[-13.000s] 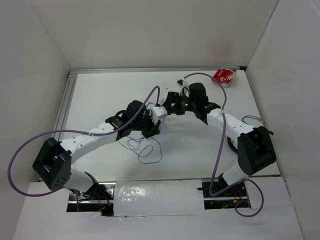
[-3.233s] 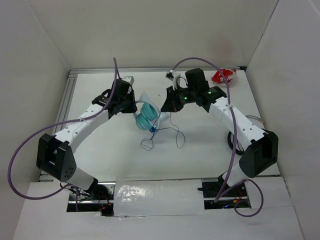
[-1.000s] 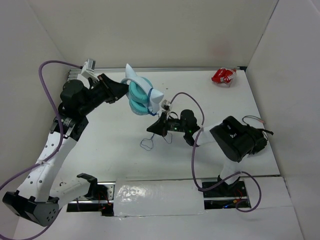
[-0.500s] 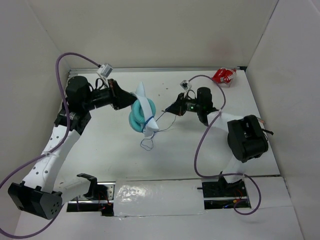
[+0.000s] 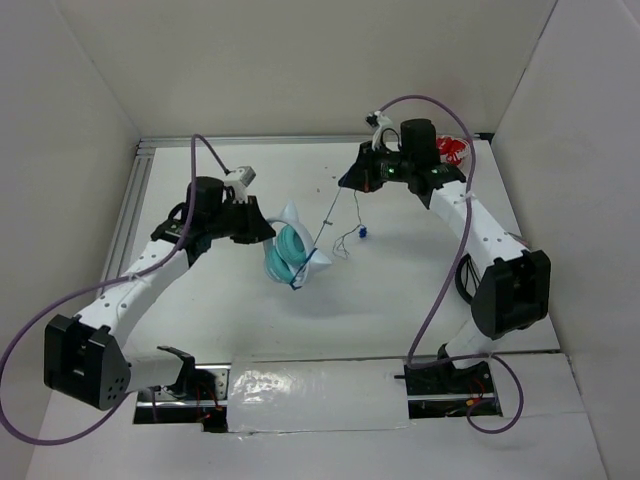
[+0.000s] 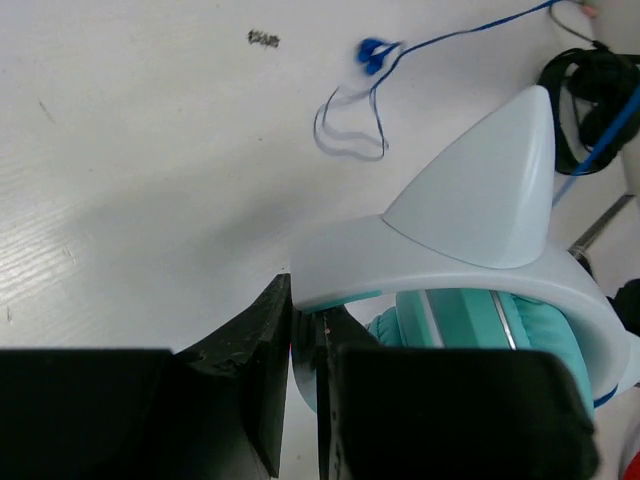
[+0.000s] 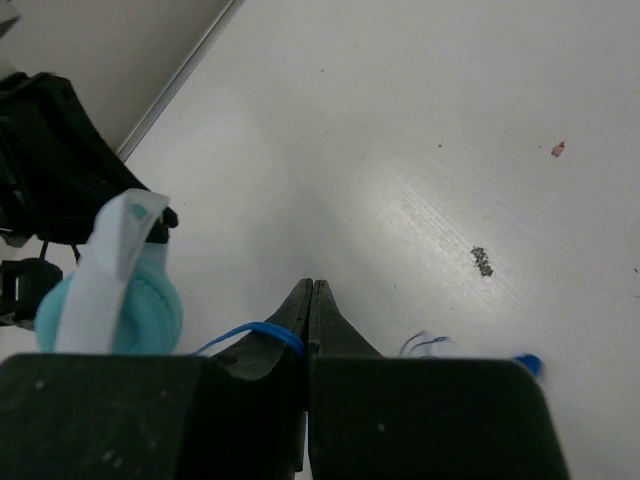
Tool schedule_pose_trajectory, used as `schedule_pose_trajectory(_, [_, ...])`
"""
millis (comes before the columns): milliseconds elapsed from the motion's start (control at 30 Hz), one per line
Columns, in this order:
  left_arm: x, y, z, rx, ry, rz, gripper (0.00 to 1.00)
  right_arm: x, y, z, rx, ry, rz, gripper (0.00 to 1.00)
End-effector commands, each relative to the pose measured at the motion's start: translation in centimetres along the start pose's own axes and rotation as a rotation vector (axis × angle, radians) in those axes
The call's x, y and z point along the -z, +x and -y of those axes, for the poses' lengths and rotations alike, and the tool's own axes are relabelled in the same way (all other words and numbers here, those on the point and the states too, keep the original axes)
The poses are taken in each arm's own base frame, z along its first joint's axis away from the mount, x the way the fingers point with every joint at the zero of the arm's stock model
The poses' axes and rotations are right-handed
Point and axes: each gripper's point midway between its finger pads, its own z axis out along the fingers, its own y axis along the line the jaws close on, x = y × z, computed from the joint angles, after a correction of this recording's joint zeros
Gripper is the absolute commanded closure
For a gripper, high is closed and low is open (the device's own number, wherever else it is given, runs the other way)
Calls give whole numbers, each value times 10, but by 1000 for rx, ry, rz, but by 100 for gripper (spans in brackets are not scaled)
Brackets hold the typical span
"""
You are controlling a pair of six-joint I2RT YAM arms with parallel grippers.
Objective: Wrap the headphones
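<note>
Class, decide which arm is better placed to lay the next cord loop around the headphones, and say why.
Right: the right gripper is shut on the cord, stretched from the headphones. The left gripper only clamps the headband, holding them.

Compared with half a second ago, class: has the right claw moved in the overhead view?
Yes. The right claw has gone back toward the table's far edge, ending nearer the red and white object.
</note>
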Motion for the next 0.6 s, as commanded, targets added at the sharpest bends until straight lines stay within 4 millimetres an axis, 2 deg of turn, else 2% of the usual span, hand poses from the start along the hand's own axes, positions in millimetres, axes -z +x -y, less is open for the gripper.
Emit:
schedule_pose_trajectory(0, [-6, -10, 0, -22, -64, 22, 100, 14, -16, -31, 60, 34, -10, 100])
schedule_pose_trajectory(33, [-9, -4, 1, -3, -81, 2, 100, 11, -11, -40, 61, 23, -30, 100])
schedule_pose_trajectory(200, [-25, 10, -41, 137, -335, -49, 100, 6, 1, -65, 59, 5, -64, 100])
schedule_pose_trajectory(233, [-25, 4, -43, 178, -368, -40, 100, 5, 4, -79, 78, -20, -66, 100])
schedule_pose_trajectory(267, [-28, 14, -56, 207, -434, -77, 100, 4, 9, -85, 80, -30, -77, 100])
schedule_pose_trajectory(300, [-30, 7, -54, 250, -445, -65, 100, 2, 14, -97, 93, -54, -86, 100])
schedule_pose_trajectory(367, [-34, 12, -66, 306, -520, -75, 100, 1, 21, -106, 102, -60, -99, 100])
schedule_pose_trajectory(433, [-37, 7, -69, 336, -544, -60, 100, -3, 33, -119, 101, -94, -127, 100])
schedule_pose_trajectory(533, [-38, -2, -73, 404, -593, -19, 100, -8, 50, -127, 79, -128, -157, 100])
schedule_pose_trajectory(567, [-37, -1, -75, 444, -617, -10, 100, -12, 55, -136, 75, -167, -167, 100])
